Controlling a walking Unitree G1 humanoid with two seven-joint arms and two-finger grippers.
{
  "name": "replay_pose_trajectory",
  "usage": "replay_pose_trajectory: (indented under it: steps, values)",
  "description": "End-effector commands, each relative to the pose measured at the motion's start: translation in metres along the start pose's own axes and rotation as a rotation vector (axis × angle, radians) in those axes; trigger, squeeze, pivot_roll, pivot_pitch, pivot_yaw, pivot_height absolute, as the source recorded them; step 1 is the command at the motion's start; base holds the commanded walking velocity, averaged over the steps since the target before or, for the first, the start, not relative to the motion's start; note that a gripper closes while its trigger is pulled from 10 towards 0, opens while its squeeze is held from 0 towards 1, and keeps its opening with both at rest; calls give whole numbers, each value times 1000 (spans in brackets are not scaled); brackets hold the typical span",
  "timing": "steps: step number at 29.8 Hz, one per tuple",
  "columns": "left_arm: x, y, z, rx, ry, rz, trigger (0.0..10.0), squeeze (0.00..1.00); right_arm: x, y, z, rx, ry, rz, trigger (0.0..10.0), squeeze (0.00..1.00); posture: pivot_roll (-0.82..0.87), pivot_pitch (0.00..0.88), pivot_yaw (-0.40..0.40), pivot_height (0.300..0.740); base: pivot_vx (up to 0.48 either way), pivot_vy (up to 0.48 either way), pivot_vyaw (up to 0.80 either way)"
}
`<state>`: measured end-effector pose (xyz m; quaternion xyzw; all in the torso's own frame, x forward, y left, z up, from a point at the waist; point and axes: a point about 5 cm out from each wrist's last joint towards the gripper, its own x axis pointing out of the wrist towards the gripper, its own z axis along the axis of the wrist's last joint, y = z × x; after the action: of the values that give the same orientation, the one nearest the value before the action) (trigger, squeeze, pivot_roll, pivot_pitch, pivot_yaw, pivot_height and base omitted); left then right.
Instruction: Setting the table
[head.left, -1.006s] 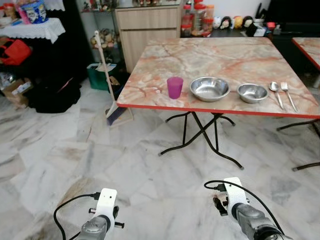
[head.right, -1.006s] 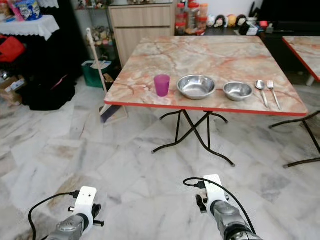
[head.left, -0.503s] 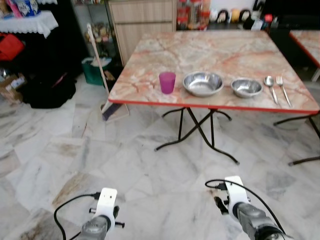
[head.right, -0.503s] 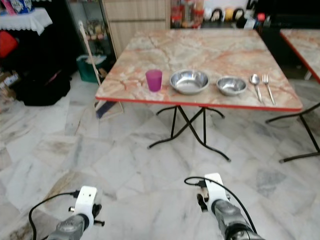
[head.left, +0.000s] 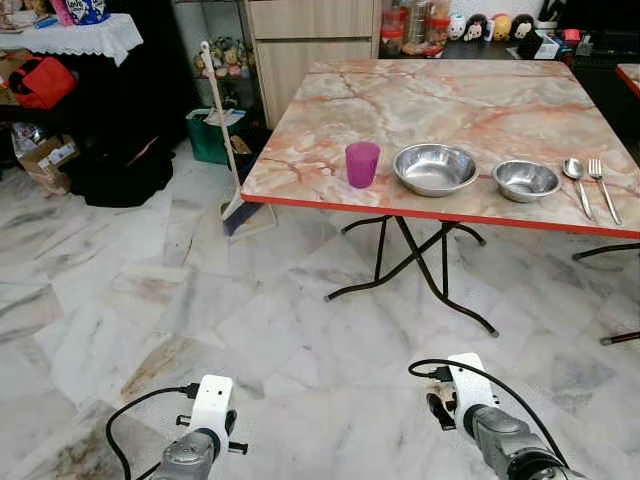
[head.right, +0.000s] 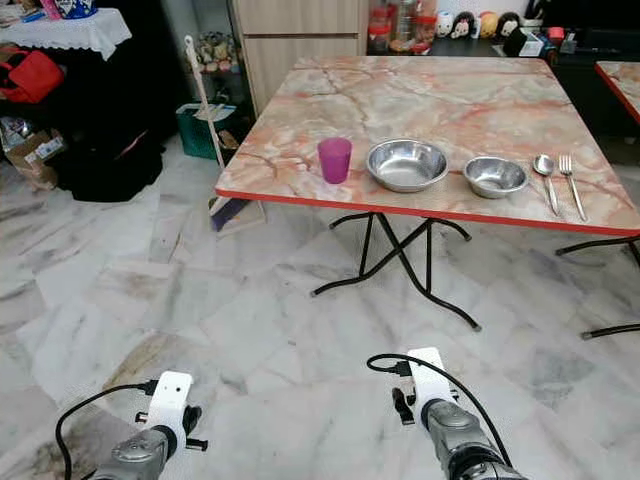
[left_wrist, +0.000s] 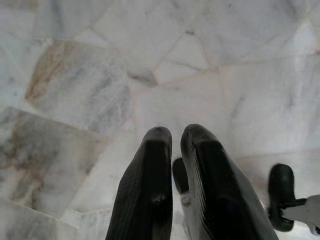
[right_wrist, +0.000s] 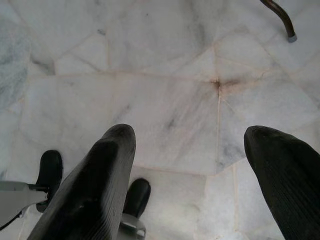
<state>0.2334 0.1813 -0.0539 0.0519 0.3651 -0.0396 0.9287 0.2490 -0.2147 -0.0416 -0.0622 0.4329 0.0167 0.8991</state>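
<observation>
Two arms hang low at the near edge of the head views, both over bare marble floor (head.left: 150, 300). Left gripper (left_wrist: 172, 137): its two black fingers (left_wrist: 150, 190) are pressed almost together, with a thin slit between them and nothing held. Right gripper (right_wrist: 190, 137): its fingers (right_wrist: 95, 190) stand wide apart, with floor tiles showing in the gap and nothing held; the foot of a table leg (right_wrist: 280, 17) shows at the far edge of that wrist view. Ahead stands a folding table (head.left: 450, 100) with a pink marbled top, a red edge and crossed black legs (head.left: 415, 262). Five items sit in a row along its near edge, from the robot's left to right: a purple cup (head.left: 362, 164), upright; a large steel bowl (head.left: 435, 169) just beside it; a smaller steel bowl (head.left: 526, 180); then a spoon (head.left: 577, 180) and a fork (head.left: 603, 186) lying side by side, handles toward the robot. None of them touches either gripper; all are well apart from the arms. Left of the table a broom (head.left: 226, 140) leans with its head on the floor, near a green bin (head.left: 212, 135). Farther left, dark bags (head.left: 120, 165) and a red bag (head.left: 40, 80) lie below a shelf with a white lace cloth (head.left: 75, 38). Behind the table stand a wooden cabinet (head.left: 310, 45), jars (head.left: 405, 25) and a row of small figures (head.left: 490, 25).
</observation>
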Motion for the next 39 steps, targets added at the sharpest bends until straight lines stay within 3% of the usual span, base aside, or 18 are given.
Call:
replay_pose_trajectory:
  steps: [1, 9, 19, 39]
  values:
    - [0, -2, -3, 14, 16, -7, 10000, 0, 0, -3, 1, 5, -10, -14, 10000, 0, -54, 22, 40, 740, 0, -428, 0]
    - [-1, -2, -4, 9, 17, -2, 10000, 0, 0, -3, 1, 2, -9, -13, 10000, 0, -55, 24, 41, 740, 0, -380, 0]
    - [-1, -2, -5, -30, 16, 4, 10000, 0, -1, -4, 1, -2, -14, -9, 10000, 0, -57, 16, 37, 740, 0, 0, 0]
    - [0, -2, -4, -32, 17, 4, 10000, 0, -1, -6, 1, -14, -5, -39, 10000, 0, -59, 19, 37, 740, 280, 0, 0]
